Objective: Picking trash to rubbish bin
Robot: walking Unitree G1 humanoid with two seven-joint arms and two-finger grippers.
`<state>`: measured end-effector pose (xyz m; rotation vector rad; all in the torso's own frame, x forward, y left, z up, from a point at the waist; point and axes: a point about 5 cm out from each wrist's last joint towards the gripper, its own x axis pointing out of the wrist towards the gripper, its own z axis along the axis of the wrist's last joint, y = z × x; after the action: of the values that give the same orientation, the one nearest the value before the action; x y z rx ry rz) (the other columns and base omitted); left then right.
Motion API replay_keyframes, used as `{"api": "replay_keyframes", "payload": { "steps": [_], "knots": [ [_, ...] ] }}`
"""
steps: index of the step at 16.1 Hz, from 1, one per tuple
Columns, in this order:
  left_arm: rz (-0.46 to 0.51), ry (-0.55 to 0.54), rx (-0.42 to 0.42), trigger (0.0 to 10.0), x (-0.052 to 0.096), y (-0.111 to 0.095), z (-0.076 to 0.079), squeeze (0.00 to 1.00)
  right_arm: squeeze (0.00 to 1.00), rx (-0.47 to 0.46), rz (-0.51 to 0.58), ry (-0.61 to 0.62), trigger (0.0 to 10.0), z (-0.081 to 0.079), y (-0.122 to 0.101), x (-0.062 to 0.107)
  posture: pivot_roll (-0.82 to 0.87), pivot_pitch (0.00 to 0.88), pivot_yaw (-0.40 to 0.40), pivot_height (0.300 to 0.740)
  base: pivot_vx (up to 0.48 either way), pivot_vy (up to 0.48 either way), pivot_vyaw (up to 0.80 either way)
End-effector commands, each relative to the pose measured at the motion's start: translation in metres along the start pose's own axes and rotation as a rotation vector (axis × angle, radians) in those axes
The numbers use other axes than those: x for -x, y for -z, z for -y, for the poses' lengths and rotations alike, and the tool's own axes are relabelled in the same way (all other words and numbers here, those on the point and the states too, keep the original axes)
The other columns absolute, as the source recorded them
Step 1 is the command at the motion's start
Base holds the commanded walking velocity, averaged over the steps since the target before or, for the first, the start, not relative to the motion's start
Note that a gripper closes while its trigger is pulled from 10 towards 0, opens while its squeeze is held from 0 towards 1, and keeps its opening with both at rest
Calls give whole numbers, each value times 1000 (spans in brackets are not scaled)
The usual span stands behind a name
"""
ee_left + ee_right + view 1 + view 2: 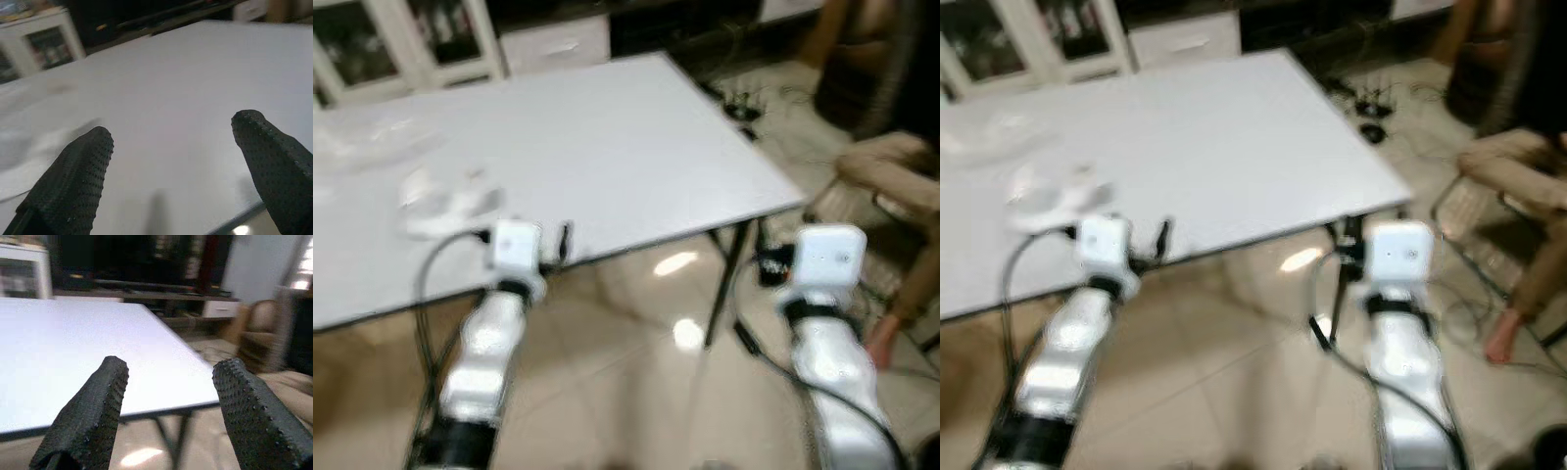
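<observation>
We hold both pincers released, left pincer and right pincer, at the desk edge; crumpled white trash lies on the desk's left, just beyond the left pincer.

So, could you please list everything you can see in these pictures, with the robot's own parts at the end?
Table: one, white top on dark legs, in front of the robot.
Crumpled trash: a pale, blurred heap, count unclear, on the table's left part near the front edge.
Cabinets: white, glass-fronted, behind the table.
Cables: dark tangle on the floor beyond the table's right corner.
Floor: beige glossy tiles with light reflections.
Person: one, in beige clothing, at the right edge.
Left gripper: black fingers apart, over the table's near edge.
Right gripper: black fingers apart, off the table's front right corner.
</observation>
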<state>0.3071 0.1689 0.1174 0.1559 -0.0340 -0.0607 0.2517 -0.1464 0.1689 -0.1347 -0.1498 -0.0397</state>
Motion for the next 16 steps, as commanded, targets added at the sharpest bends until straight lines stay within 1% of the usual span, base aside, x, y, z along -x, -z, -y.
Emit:
{"api": "replay_keyframes", "payload": {
  "steps": [1,3,9,11,16],
  "knots": [
    [-8,10,1,10000,0,2,4,0,0,10,1,-3,10000,3,0,-1,-120,102,72,740,0,480,0],
    [-10,7,0,10000,-1,2,4,0,0,-10,10,-31,10000,0,-3,-1,-119,99,71,740,0,480,0],
    [6,-14,19,10000,-9,-1,9,0,0,3,15,-33,10000,4,-2,-8,-127,92,49,740,0,480,0],
    [11,-15,18,10000,-12,-3,9,0,0,6,33,-46,10000,0,-2,-14,-121,95,52,740,0,480,0],
    [19,-16,4,10000,-13,-5,6,0,0,-8,34,-52,10000,-5,0,-17,-92,102,65,740,0,435,0]
  ]
}}
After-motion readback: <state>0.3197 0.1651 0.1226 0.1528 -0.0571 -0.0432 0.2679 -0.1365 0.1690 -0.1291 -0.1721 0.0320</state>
